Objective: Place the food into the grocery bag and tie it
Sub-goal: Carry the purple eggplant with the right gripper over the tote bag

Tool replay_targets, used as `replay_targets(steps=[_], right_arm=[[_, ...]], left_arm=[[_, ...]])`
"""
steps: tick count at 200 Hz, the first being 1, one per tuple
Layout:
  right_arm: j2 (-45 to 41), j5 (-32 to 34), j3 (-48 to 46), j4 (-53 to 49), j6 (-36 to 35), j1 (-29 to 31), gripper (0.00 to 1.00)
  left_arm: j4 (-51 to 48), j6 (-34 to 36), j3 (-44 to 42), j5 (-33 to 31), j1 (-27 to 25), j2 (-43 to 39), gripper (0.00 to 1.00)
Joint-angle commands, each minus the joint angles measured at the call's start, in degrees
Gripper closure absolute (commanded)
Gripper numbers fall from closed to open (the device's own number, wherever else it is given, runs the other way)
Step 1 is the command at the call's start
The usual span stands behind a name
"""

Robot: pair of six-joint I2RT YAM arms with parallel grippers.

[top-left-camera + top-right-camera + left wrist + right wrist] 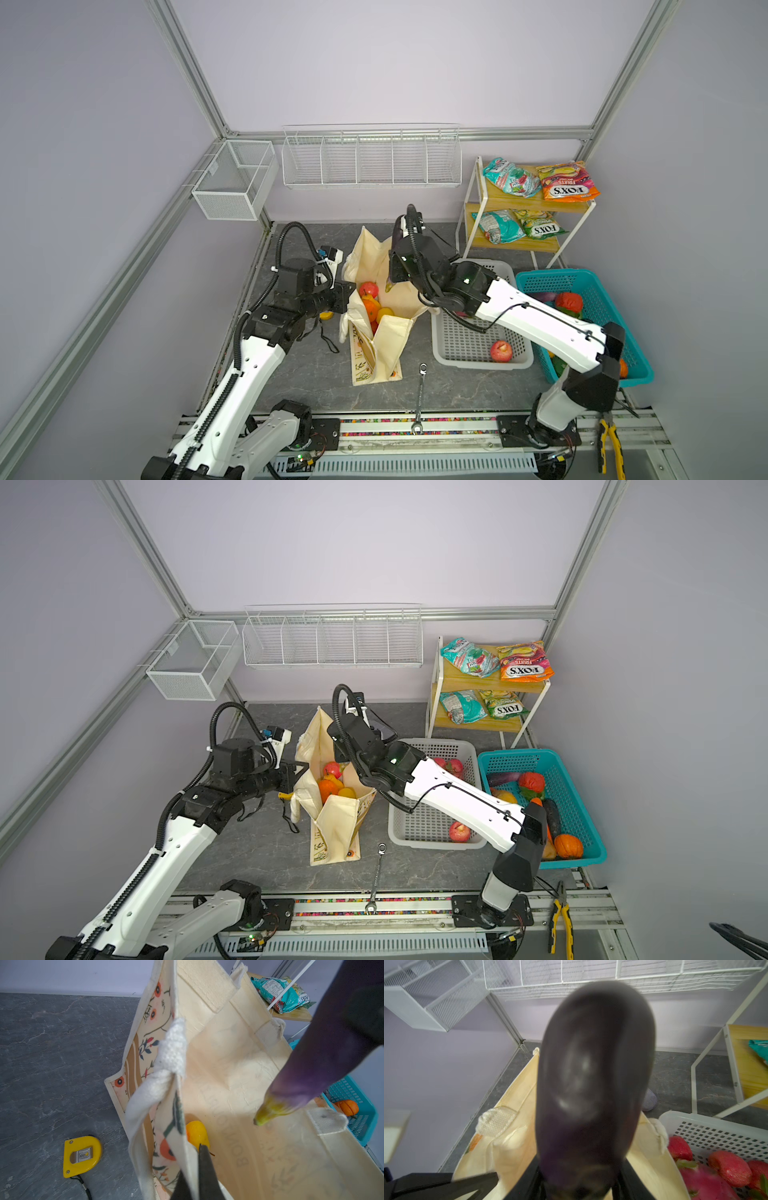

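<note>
While the left gripper (194,1180) pinches the grocery bag (234,1088) rim open, the right gripper (579,1185) clamps the eggplant (593,1076) stem-down over its mouth. Released off-centre, it could strike the far wall and collapse the bag, though clearance looks uncertain.

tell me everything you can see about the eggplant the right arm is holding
The dark purple eggplant is long, smooth and glossy, fading to lighter violet near its yellow-green stem cap. It hangs tilted, stem end lowest and rounded end up, clamped by the right gripper, whose black fingers flank its body. The stem tip sits in the open mouth of the cream canvas tote bag; whether it touches the cloth cannot be told. It looks blurred in the right wrist view.
</note>
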Motion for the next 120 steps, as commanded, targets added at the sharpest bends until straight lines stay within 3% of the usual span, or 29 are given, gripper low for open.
replay_targets(steps=[1,57,120], right_arm=[[2.83,-5.46,4.33,-5.29,-2.08,0.18,0.65],[11.62,-11.00,12.51,-17.77,0.43,0.90,0.63],[15.25,-16.62,11.21,-19.45,2.24,1.05,0.62]], left_arm=[[0.84,0.25,-0.10,-0.82,-0.38,-2.00,1.00],[0.18,0.23,-0.02,-3.77,-0.38,-2.78,1.00],[0.16,0.50,-0.10,-4.02,-0.38,-1.95,1.00]])
